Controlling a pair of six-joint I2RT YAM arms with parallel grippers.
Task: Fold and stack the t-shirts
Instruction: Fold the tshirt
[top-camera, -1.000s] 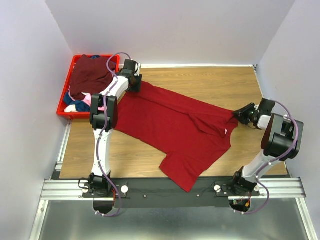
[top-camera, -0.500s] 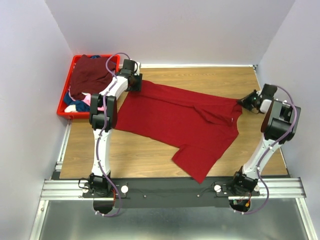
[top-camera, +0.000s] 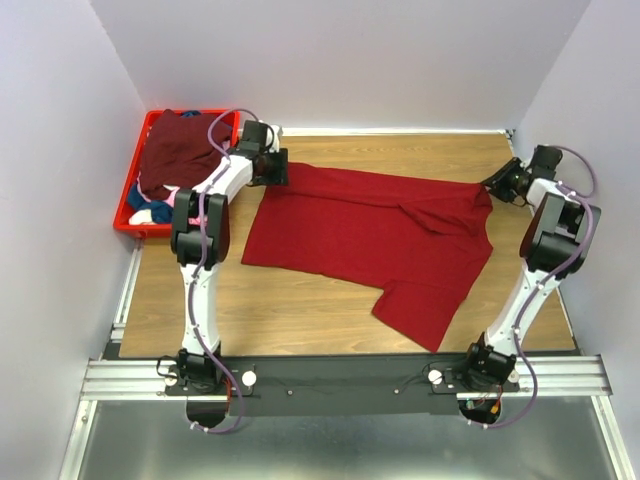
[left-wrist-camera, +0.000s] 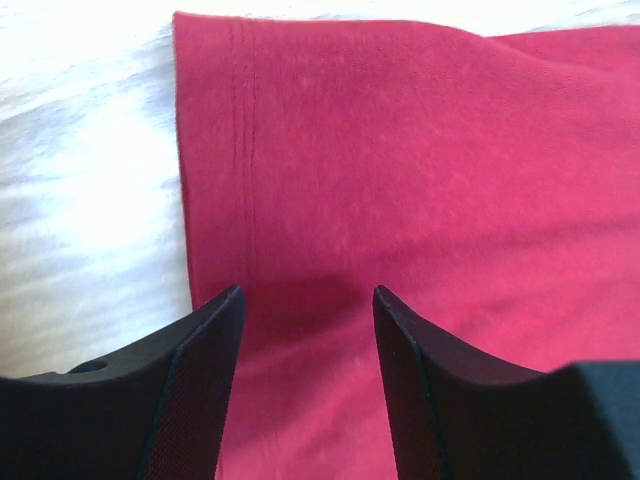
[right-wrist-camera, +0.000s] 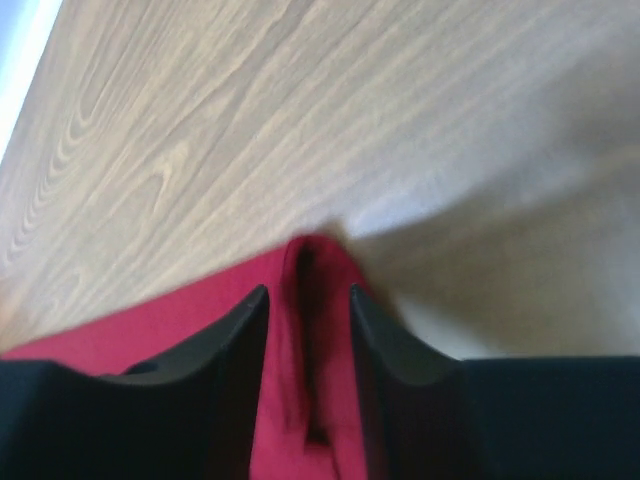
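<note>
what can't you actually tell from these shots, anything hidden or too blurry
Right wrist view: whether the right gripper pinches the fold of the red t-shirt; blurred.
Top view: how many shirts lie in the crate; the maroon shirt and left arm cover them.
Left wrist view: the frame edges cut off all but one hemmed corner of the red t-shirt.

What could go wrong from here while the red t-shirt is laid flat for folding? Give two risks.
A ridge of the red t-shirt stands between the fingers of the right tool; pulling away could drag that corner. A crease lies across the shirt toward the right arm, so folding now might trap it.
</note>
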